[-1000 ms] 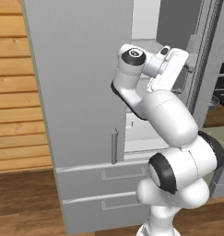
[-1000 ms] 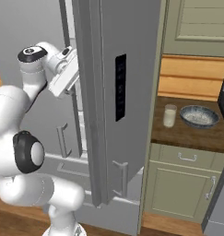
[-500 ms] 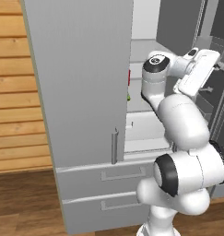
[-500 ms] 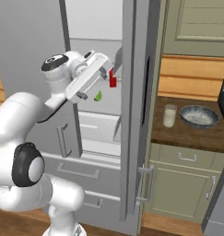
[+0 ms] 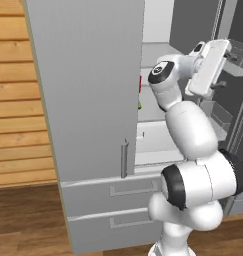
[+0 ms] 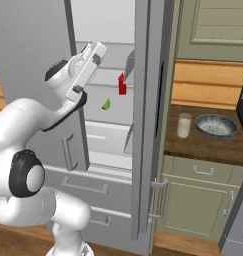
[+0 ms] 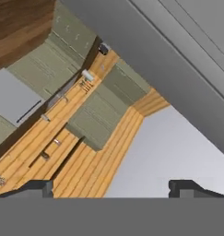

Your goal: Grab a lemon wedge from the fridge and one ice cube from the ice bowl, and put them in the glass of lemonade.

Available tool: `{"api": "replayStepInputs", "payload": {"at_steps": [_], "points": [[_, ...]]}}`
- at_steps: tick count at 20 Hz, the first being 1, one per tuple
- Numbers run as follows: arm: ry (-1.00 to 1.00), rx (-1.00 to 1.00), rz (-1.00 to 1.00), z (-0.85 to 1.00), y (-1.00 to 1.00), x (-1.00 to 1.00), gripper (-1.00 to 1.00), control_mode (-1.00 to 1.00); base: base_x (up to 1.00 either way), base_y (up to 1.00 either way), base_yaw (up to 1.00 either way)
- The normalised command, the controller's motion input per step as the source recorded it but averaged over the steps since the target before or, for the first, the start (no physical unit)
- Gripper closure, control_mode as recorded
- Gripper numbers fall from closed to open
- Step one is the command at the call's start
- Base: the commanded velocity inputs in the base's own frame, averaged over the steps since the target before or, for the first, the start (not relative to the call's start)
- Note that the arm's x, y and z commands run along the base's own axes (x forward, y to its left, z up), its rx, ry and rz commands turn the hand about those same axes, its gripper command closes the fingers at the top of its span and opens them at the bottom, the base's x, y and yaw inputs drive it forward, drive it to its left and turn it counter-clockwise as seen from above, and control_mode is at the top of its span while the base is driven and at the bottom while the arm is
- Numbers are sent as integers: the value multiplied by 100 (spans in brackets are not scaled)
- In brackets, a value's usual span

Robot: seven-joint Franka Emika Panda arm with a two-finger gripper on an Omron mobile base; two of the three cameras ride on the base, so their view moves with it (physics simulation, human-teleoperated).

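Fridge (image 6: 148,100) door's open, end effector (image 7: 111,186) spread wide and empty, so next it reaches for the wedge (image 6: 106,104) near the middle of the shelf.

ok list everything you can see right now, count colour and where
fridge: one, grey, right door swung open, two drawers below
lemon wedge: one, yellow-green, on a fridge shelf
red bottle: one, red, on the same shelf as the wedge, further back
glass of lemonade: one, clear with pale liquid, on the dark counter right of the fridge
ice bowl: one, grey-blue, on the counter right of the glass
lower cabinets: beige-green, under the counter
wood wall: light brown planks, left of the fridge
end effector: one, dark tips apart, open, raised in front of the fridge opening, holding nothing
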Motion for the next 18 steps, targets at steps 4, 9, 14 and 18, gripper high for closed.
{"api": "replayStepInputs", "payload": {"at_steps": [4,9,14,18], "points": [[-10,-10,-11,58,100,0,-100,-100,0,0,0],[-30,27,-2,1,75,-6,-100,-100,0,0,0],[-28,41,0,-1,75,-3,-100,-100,0,0,0],[-37,38,11,-31,59,6,-100,-100,0,0,0]]}}
